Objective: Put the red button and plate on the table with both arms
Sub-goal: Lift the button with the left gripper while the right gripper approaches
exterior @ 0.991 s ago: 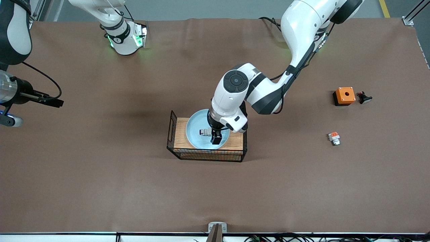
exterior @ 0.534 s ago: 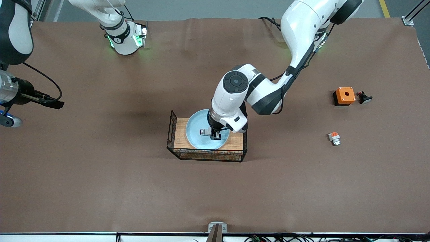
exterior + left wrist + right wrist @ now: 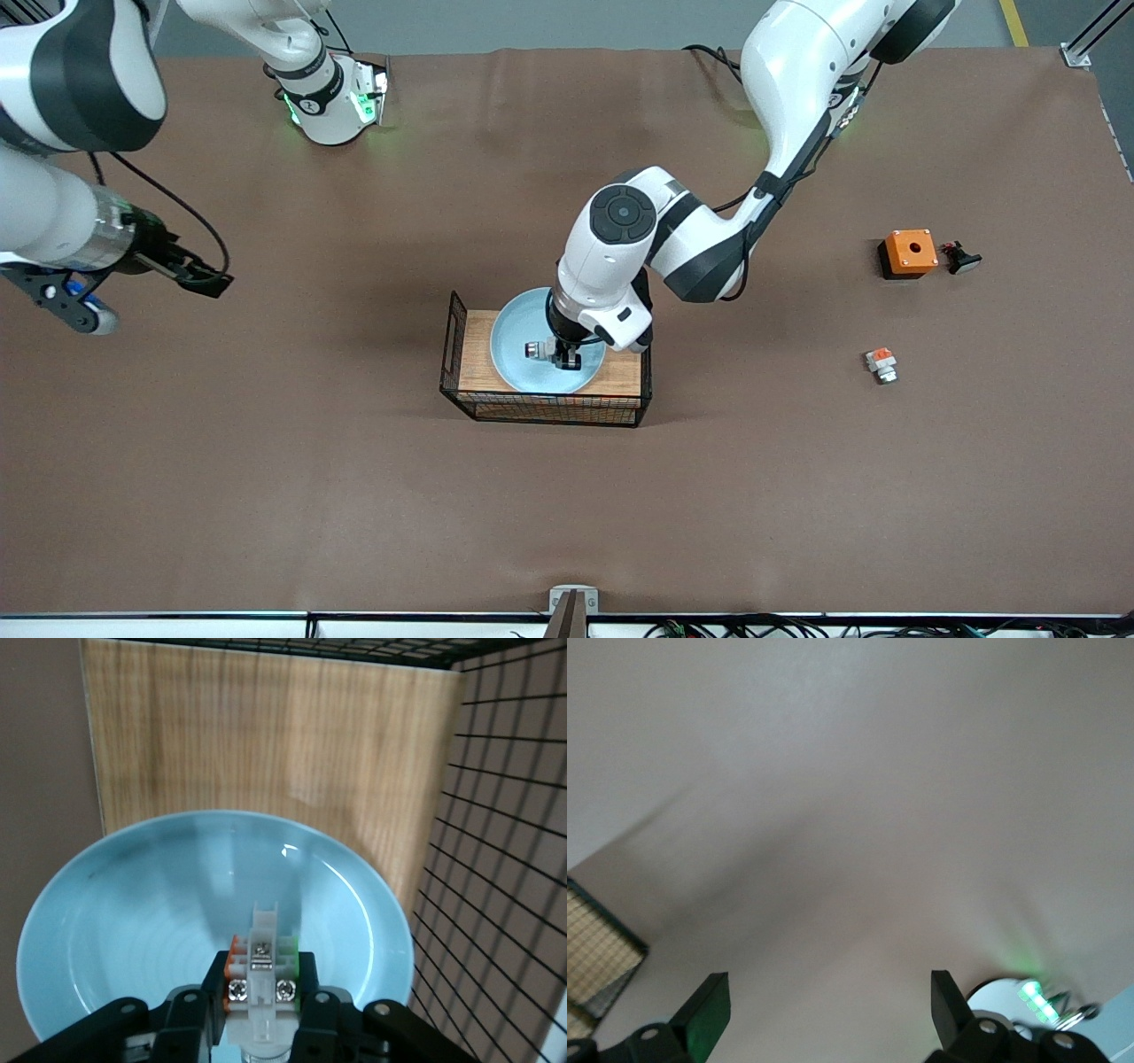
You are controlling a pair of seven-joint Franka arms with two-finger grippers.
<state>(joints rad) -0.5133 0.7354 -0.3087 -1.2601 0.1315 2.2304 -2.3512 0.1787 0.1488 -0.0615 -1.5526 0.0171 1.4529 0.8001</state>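
Note:
The pale-blue plate point(image 3: 514, 341) lies on the wood-topped wire rack point(image 3: 549, 409) at mid-table. The red button point(image 3: 537, 349), white-bodied with a silver end, rests in the plate. My left gripper point(image 3: 567, 357) reaches down into the plate and is shut on the button. In the left wrist view the black fingers point(image 3: 211, 985) clamp the button point(image 3: 263, 961) on both sides, low over the plate point(image 3: 142, 904). My right gripper point(image 3: 81, 308) hangs over the brown table point(image 3: 266, 496) toward the right arm's end, open and empty point(image 3: 830, 1001).
An orange box point(image 3: 910, 252) and a black button piece point(image 3: 961, 259) lie toward the left arm's end. A white piece with an orange top point(image 3: 881, 363) lies nearer the camera than them. The rack's wire wall point(image 3: 496, 868) rises beside the plate.
My left gripper has shifted slightly onto the button in the plate. My right arm has swung farther into view, toward the table's middle.

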